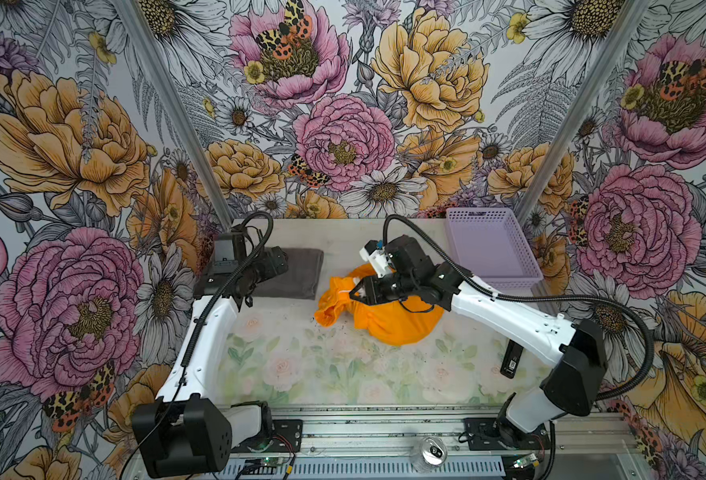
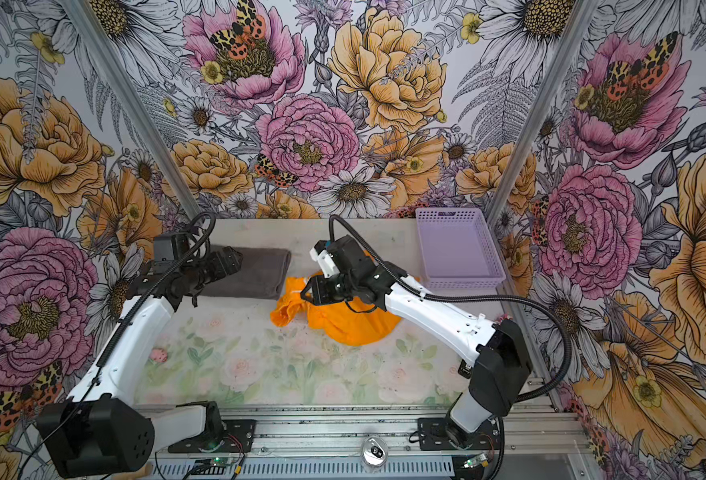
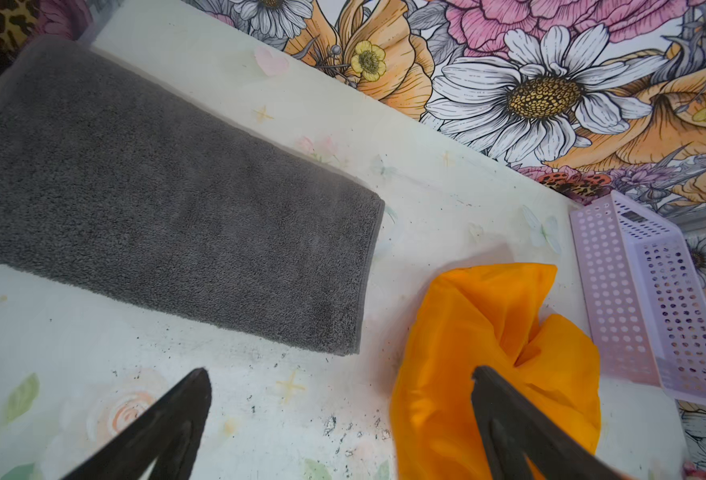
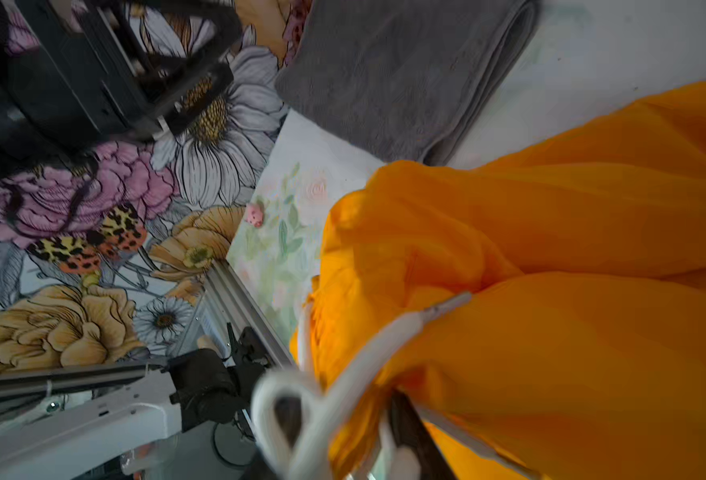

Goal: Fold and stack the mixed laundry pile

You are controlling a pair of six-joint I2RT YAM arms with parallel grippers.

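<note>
The dark grey towel (image 1: 297, 274) (image 2: 260, 274) lies folded flat at the back left of the table, plain in the left wrist view (image 3: 156, 208). To its right the orange shorts (image 1: 384, 320) (image 2: 343, 324) sit in a crumpled heap. My right gripper (image 1: 353, 293) (image 2: 304, 293) is at the heap's raised left end. In the right wrist view its jaws (image 4: 347, 419) stand part way apart, with bunched orange cloth and the white drawstring (image 4: 384, 345) between them. My left gripper (image 1: 278, 259) (image 3: 341, 374) hovers over the towel's left part, wide open and empty.
A lavender perforated basket (image 1: 505, 281) (image 2: 463, 282) stands at the back right corner, close to the shorts. A small black device (image 1: 510, 361) lies under the right arm near the table's right edge. A drink can (image 1: 430, 451) stands on the front rail.
</note>
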